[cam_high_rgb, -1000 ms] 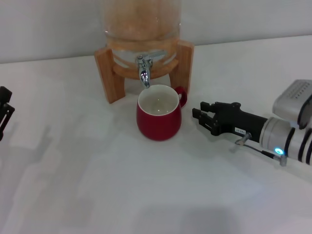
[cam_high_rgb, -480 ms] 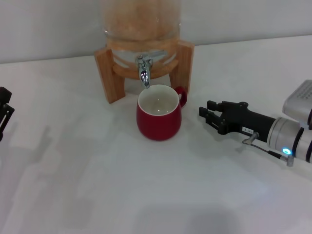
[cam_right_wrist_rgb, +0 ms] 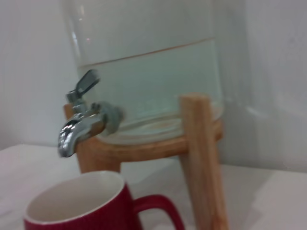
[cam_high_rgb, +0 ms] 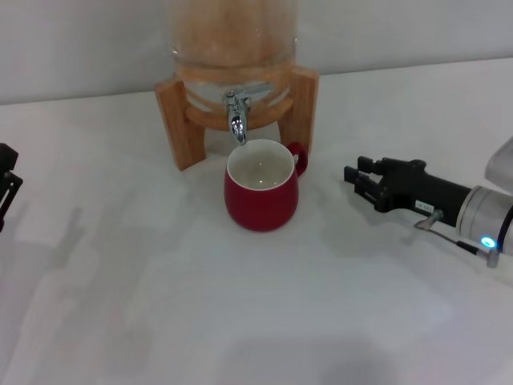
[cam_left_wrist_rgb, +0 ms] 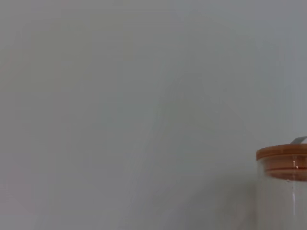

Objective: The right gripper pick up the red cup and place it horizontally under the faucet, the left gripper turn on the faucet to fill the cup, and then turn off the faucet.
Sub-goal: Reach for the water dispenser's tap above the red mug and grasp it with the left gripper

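Red cup (cam_high_rgb: pixel 261 195) is sitting upright right under the faucet (cam_high_rgb: pixel 236 117), ready for filling. Right gripper (cam_high_rgb: pixel 362 180) is hovering well apart on the cup's handle side, holding nothing, fingers mostly closed. Left gripper (cam_high_rgb: pixel 6 186) is waiting far off; finger state unclear.

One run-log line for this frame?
red cup upright under faucet, empty | right claw apart from cup, empty | left claw at table edge
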`<state>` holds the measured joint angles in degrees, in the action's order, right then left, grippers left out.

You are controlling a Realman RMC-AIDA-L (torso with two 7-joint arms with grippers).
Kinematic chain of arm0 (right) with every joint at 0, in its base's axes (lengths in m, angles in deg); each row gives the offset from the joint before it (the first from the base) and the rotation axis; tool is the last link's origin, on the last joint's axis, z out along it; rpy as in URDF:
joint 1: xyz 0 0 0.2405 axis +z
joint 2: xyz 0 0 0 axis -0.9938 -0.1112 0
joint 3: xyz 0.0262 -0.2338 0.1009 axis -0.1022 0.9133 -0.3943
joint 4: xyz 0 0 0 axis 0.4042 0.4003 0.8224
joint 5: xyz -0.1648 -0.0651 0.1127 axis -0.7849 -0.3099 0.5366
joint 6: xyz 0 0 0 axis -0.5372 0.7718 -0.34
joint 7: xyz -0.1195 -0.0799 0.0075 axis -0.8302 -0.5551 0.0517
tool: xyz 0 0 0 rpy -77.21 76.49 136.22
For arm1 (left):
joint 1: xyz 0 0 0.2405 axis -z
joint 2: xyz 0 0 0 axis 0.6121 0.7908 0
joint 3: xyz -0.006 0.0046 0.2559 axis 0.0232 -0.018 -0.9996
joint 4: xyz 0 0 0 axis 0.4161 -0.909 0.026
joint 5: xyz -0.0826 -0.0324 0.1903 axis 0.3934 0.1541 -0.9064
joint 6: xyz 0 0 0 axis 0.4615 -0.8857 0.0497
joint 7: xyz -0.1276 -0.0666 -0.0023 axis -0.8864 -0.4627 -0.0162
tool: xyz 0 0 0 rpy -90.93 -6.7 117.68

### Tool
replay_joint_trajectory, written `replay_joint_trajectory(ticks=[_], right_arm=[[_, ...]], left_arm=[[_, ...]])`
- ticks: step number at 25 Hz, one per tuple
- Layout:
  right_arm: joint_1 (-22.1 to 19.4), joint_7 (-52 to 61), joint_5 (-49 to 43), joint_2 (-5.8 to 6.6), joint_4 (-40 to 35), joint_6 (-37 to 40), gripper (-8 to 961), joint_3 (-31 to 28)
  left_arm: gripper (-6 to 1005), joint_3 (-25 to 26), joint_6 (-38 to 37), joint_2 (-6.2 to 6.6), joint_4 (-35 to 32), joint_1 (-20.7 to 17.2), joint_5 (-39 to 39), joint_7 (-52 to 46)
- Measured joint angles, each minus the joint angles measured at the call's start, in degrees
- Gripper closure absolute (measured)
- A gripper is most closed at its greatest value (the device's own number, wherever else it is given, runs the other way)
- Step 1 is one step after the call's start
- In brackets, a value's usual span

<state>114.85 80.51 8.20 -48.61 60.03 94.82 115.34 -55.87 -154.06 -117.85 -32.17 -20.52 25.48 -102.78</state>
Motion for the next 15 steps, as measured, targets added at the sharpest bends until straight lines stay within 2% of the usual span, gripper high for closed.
replay_joint_trajectory(ticks=[7, 15], right_arm=[[-3.8, 2.4, 0.7, -0.01, -6.3, 0.2, 659, -0.5], [-5.1, 1.2, 3.3, 0.06, -9.1, -2.1, 659, -1.1]], left_arm=[[124, 0.2, 0.0, 0.0, 0.0, 0.0, 0.3, 0.0], [124, 0.5, 0.0, 0.04, 0.1, 0.1, 0.7, 0.0]])
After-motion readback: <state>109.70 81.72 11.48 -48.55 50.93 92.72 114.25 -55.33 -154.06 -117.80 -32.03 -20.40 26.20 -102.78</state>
